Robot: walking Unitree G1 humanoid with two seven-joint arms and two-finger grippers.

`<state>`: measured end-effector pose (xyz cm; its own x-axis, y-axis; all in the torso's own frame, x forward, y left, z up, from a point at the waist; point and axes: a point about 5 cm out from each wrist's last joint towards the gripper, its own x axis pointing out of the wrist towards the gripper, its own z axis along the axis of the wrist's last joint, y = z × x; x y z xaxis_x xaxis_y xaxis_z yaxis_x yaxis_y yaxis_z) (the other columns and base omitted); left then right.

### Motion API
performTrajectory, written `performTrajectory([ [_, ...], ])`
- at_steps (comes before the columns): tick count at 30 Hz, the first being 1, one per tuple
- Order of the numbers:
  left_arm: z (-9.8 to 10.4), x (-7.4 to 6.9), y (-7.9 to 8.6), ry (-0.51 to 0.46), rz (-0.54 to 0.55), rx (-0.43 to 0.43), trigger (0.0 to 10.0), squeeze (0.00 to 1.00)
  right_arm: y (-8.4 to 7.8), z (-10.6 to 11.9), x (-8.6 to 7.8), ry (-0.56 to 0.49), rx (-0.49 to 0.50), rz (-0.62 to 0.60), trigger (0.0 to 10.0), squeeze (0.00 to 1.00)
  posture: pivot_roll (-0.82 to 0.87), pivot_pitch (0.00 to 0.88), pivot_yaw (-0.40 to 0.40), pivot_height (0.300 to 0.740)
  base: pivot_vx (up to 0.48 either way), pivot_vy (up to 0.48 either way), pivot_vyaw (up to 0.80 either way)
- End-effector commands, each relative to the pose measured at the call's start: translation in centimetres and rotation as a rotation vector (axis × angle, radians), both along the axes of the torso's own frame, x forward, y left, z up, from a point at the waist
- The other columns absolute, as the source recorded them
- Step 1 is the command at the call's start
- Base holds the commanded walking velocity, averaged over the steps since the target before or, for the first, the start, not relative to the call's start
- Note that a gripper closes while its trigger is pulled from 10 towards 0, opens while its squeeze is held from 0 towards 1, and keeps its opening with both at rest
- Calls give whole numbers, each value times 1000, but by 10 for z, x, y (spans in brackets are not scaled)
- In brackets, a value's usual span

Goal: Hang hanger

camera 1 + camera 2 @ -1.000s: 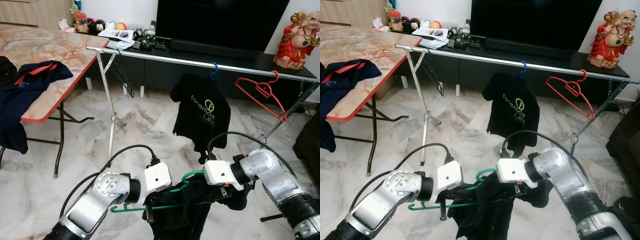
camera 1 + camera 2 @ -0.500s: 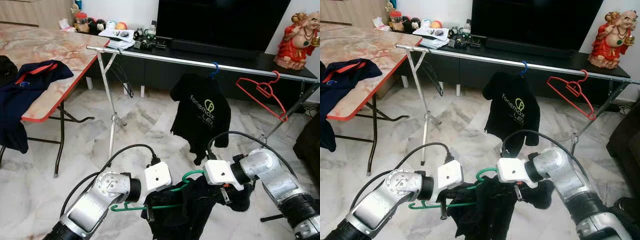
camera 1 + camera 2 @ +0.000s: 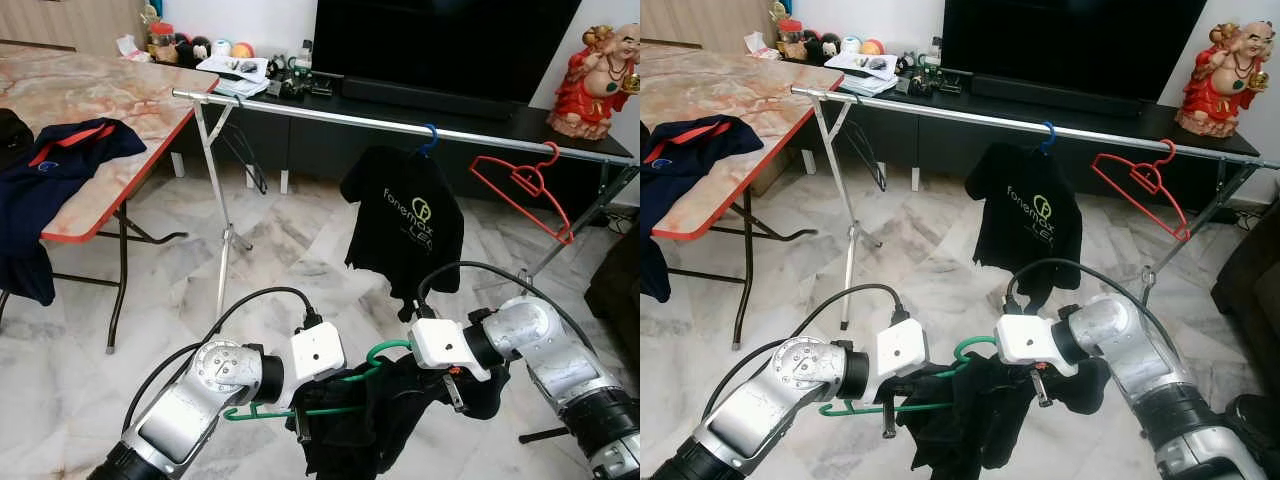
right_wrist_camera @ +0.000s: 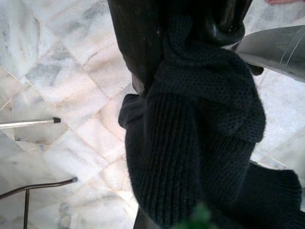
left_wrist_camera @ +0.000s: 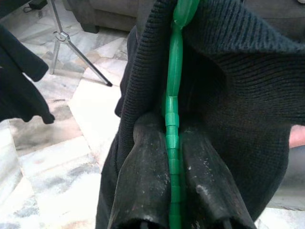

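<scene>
- A green hanger point(image 3: 330, 395) with a black knit garment point(image 3: 370, 425) draped on it is held low in the bottom centre of the head views, well below the rail point(image 3: 400, 125).
- The left gripper point(image 5: 174, 191) is clamped on the hanger's green bar; in the left wrist view the two black fingers point(image 5: 143, 181) are pressed to either side of it, with knit fabric bunched around them.
- The right gripper point(image 4: 190, 52) is closed on a fold of the garment, seen in the right wrist view gathered between the dark fingers, just right of the hook point(image 3: 385, 350).
- The hook is seen between the two wrists, pointing up and free of any support.
- The rail runs from upper left to right across the frame; a black T-shirt point(image 3: 405, 225) on a blue hanger and a bare red hanger point(image 3: 525, 185) are already hung on it toward the right.
- A long bare stretch of rail is left open to the left of the T-shirt.
- The task is judged roughly half done: the garment is only partly on the hanger and gripped, but lifting, reaching the rail and hooking on are not yet done.
</scene>
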<state>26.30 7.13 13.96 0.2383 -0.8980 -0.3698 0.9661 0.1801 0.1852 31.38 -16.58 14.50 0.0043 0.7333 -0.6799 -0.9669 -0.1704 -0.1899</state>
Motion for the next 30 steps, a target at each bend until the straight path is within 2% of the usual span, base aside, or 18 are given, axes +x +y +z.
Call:
performTrajectory([
  [1, 23, 2, -8, -77, -29, -79, 10000, 0, 7, -4, -7, 29, 2, 57, 0, 0, 73, 71, -120, 740, 0, 0, 0],
  [7, 24, 2, -6, -72, -34, -86, 10000, 0, 8, -5, -8, 29, 6, 53, 0, 0, 74, 72, -111, 740, 0, 0, 0],
  [8, 24, 3, -6, -64, -33, -96, 10000, 1000, 9, -6, -8, 29, 7, 53, 0, 0, 74, 72, -110, 740, 0, 0, 0],
  [13, 26, 5, -1, -69, -29, -97, 10000, 1000, 9, -4, -6, 11, 15, 35, 0, 0, 73, 74, -106, 740, 0, 0, 0],
  [18, 27, 10, 19, -66, 12, -62, 10000, 1000, 4, -3, -7, 11, 6, 28, 0, 0, 72, 78, -105, 740, 0, 0, 0],
  [21, 27, 5, 34, -41, -4, -20, 10000, 1000, -3, -3, -4, -10, -11, -9, 0, 0, 72, 78, -105, 740, 0, 0, 0],
  [24, 27, 3, 41, -33, -3, -4, 10000, 1000, -6, -2, -2, -22, -12, -26, 0, 0, 72, 78, -105, 740, 0, 0, 0],
  [29, 26, 3, 68, -29, 81, 29, 10000, 1000, -11, 2, 2, -65, 2, -77, 0, 0, 71, 84, -106, 740, 0, 0, 0],
  [30, 26, 3, 68, -29, 81, 29, 10000, 1000, -11, 2, 2, -65, 2, -77, 0, 0, 71, 84, -106, 740, 0, 0, 0],
])
